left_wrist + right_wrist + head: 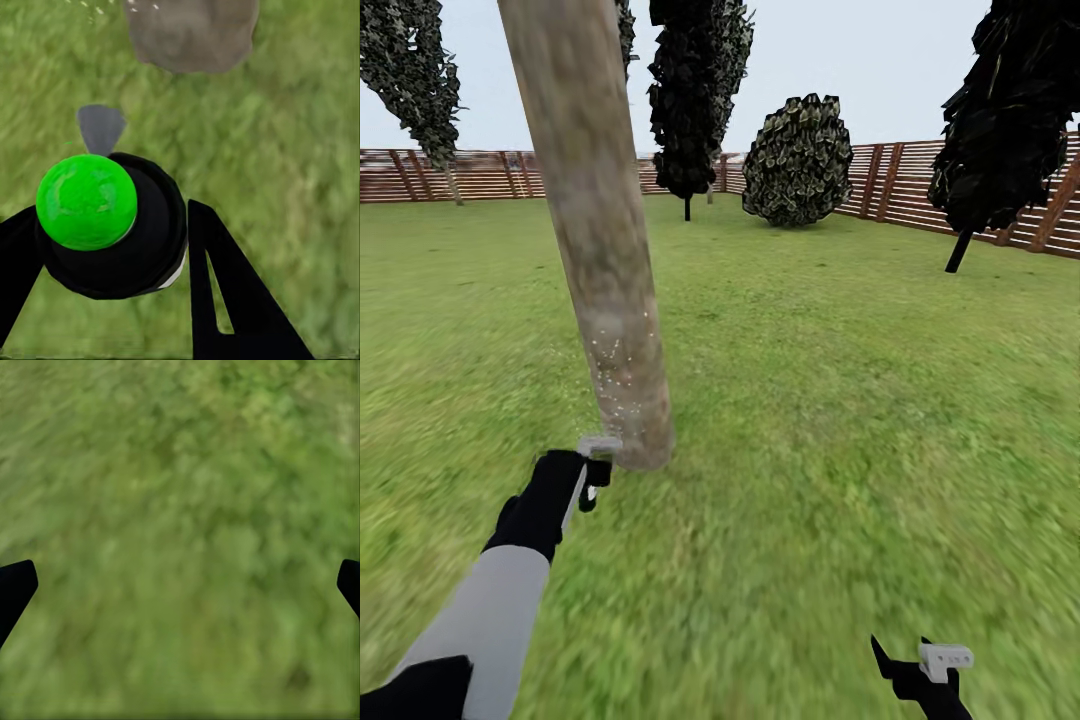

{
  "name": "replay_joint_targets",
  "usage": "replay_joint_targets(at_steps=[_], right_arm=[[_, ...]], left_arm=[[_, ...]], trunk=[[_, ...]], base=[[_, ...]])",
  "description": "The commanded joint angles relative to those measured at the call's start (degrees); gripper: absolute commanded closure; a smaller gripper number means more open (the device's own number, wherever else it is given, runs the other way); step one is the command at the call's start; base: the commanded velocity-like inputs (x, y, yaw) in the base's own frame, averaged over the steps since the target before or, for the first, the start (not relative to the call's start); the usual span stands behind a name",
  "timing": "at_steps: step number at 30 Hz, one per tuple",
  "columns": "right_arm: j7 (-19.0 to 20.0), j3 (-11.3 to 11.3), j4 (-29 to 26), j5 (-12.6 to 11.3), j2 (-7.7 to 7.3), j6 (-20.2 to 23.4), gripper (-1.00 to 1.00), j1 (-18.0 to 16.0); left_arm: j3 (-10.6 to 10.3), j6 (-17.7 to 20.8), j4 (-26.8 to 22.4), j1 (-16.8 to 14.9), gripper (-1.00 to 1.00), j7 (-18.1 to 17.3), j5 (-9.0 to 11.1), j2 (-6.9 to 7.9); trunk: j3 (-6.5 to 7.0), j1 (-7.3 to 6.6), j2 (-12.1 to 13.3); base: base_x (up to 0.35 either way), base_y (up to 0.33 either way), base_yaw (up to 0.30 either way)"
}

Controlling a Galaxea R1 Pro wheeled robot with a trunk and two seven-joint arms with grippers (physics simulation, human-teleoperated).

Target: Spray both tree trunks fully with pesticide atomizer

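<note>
A thick grey-tan tree trunk (595,230) leans up from the lawn just ahead of me on the left. Pale pesticide specks (622,372) dot its lower part. My left gripper (592,482) is close beside the trunk's foot, low over the grass. In the left wrist view the left gripper (112,211) is shut on the pesticide atomizer (112,240), a black body with a bright green round top (86,201) and a grey nozzle (100,127) pointing toward the trunk base (191,34). My right gripper (912,672) hangs open over bare grass (184,581).
Dark columnar trees (695,100), (1010,110) and a rounded bush (798,160) stand farther back. A brown slat fence (920,190) rings the lawn. Open grass (840,400) stretches to the right of the trunk.
</note>
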Motion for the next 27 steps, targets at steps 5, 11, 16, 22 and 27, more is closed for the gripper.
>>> replay_joint_targets(at_steps=[5, 11, 16, 22, 27], right_arm=[[0.0, 0.0, 0.0, 0.0, 0.00, 0.0, -1.00, 0.0], [0.1, 0.1, 0.0, 0.0, 0.00, 0.0, -1.00, 0.0], [0.1, 0.0, 0.0, 0.0, -0.04, 0.0, -1.00, 0.0], [0.1, 0.0, 0.0, 0.0, -0.01, 0.0, -1.00, 0.0], [0.1, 0.0, 0.0, 0.0, 0.00, 0.0, -1.00, 0.0]], left_arm=[[2.1, -10.6, 10.4, 0.1, 1.00, 5.8, 1.5, -0.16], [5.2, -21.2, 21.7, 0.1, 1.00, 12.8, 5.7, 0.18], [5.1, -22.0, 22.8, 2.1, 1.00, 13.9, 9.5, 0.15], [5.0, -27.7, 23.1, 4.0, 1.00, 13.5, 10.7, 0.30], [5.0, -28.6, 23.1, 4.3, 1.00, 13.4, 10.8, 0.13]], trunk=[[0.01, -0.01, 0.0], [0.01, -0.01, 0.0], [0.01, -0.01, 0.0], [0.01, -0.01, 0.0], [0.01, -0.01, 0.0]], base=[[0.000, 0.000, 0.000], [0.000, 0.000, 0.000], [0.001, -0.004, 0.000], [0.118, -0.188, 0.000], [0.185, -0.228, 0.000]])
